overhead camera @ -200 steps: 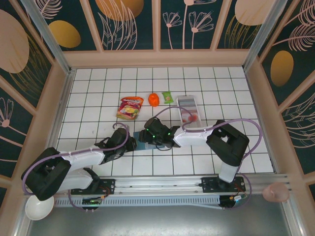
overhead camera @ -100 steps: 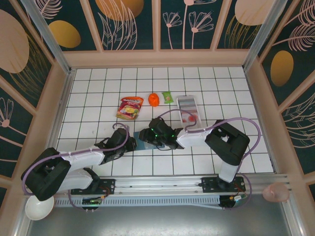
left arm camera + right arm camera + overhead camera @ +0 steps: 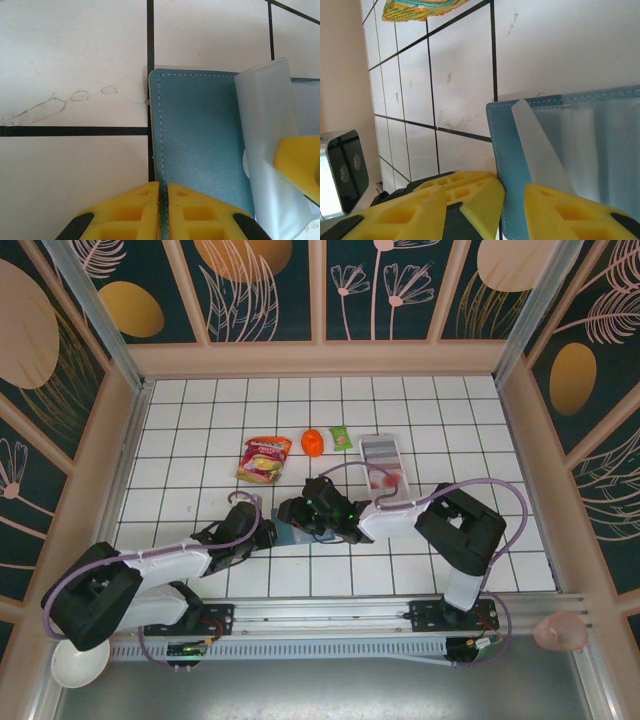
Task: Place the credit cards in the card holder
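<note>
The dark teal card holder (image 3: 200,135) lies open on the white tiles, with a clear plastic sleeve (image 3: 265,125) lifted off its inner face. My left gripper (image 3: 162,197) is shut on the holder's stitched left edge. My right gripper (image 3: 485,189) is partly open over the same corner, one finger (image 3: 570,210) resting on the raised sleeve (image 3: 537,145). From above, both grippers meet at the holder (image 3: 284,533): left gripper (image 3: 264,532), right gripper (image 3: 298,512). Pale credit cards (image 3: 386,478) with red-pink marks lie in the long white tray (image 3: 364,447).
A red-and-yellow snack packet (image 3: 264,458), an orange object (image 3: 312,442) and a small green packet (image 3: 342,437) lie behind the holder. A white bowl (image 3: 80,662) and a pink bowl (image 3: 560,632) sit beyond the near rail. Wooden walls ring the tiled floor.
My right gripper has crept slightly left and further over the card holder, covering more of it. The left gripper has kept its grip in place.
</note>
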Controlling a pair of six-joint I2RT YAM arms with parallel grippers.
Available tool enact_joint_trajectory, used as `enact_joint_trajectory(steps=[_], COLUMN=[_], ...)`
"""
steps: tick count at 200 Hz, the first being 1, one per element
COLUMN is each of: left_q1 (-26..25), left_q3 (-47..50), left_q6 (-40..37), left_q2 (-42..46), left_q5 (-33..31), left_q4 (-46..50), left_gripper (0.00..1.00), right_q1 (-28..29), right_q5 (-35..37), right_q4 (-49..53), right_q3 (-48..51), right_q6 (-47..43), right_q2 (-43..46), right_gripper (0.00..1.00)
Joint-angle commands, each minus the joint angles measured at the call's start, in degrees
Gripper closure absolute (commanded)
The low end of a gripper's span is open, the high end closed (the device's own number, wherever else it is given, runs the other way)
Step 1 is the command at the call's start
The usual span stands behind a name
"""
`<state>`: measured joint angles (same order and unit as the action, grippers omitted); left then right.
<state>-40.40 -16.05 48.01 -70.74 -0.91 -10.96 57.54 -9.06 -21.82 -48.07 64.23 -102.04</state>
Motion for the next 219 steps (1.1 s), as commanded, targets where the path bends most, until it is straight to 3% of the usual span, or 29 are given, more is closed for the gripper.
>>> enact_joint_trajectory(steps=[1,75,103,139,158,190,219], left_q1=[0.13,0.11,0.10,0.06,0.06,0.07,0.06], left_q3=[1.87,2.22,2.18,2.30,1.96,0.95,-1.04], left_q6=[-0.23,-0.27,-0.26,-0.25,-0.33,-0.36,-0.11], left_q2=[-0.25,0.43,0.69,0.78,0.79,2.51,6.29], left_q5=[1.09,0.91,0.91,0.75,0.65,0.16,-1.92], left_q4=[3.68,3.70,3.58,3.40,3.60,5.76,10.08], left_gripper=[0.87,0.88,0.88,0.88,0.88,0.86,0.75], right_q1=[-0.67,-1.46,-1.62,-3.93,-4.56,-4.29,-2.59], right_q5=[-1.47,-3.85,-0.65,3.69,8.26,11.35,14.26], right_q4=[-4.09,-8.62,-2.15,4.49,12.26,18.55,22.67], right_q3=[0.07,-5.44,-10.12,-7.77,-6.96,-4.13,-4.05], right_q6=[1.95,-1.67,-6.34,-7.28,-8.77,-11.24,-13.36], right_q2=[-1.09,-1.01,1.70,7.21,8.55,10.10,10.03], right_gripper=[0.54,0.53,0.51,0.50,0.55,0.72,0.73])
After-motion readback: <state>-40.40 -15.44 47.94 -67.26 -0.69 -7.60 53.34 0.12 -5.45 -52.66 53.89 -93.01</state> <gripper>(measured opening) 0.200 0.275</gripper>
